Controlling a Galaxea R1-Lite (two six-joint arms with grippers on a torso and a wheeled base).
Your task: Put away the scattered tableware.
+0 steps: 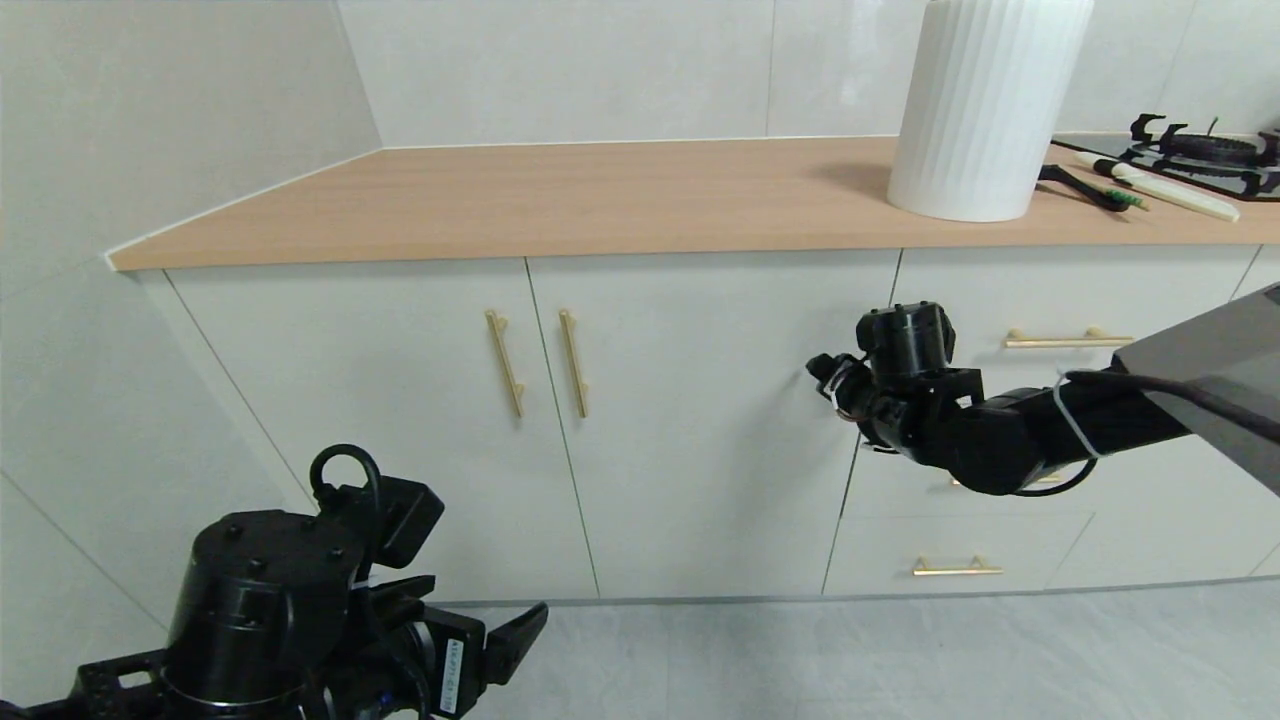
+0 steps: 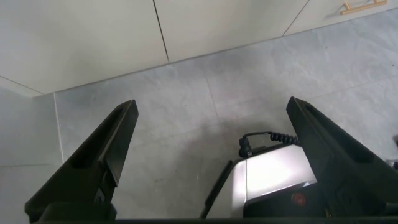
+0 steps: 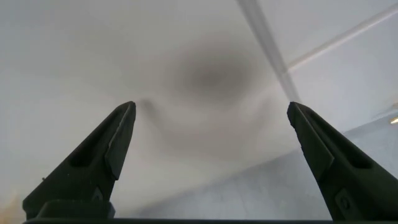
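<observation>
Approach stage; nothing grasped yet. Found right gripper (image 1: 826, 382) spread wide and empty, facing the cabinet door (image 1: 700, 420) closely, well below the countertop (image 1: 560, 200). Found left gripper (image 2: 211, 155) equally spread, empty, low over the floor tiles (image 2: 186, 93). Located scattered tableware on the countertop: black-handled utensil (image 1: 1080, 186) and cream utensil (image 1: 1170, 192), just beside the ribbed white container (image 1: 985, 110), at the gas hob (image 1: 1205, 152) edge. Judged next move: raise right arm above counter level, align across one utensil handle, close. Cannot tell intended storage: container or drawer (image 1: 1150, 300).

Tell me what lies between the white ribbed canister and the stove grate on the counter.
In the head view, a black utensil and a cream utensil lie on the counter between the canister and the grate.
</observation>
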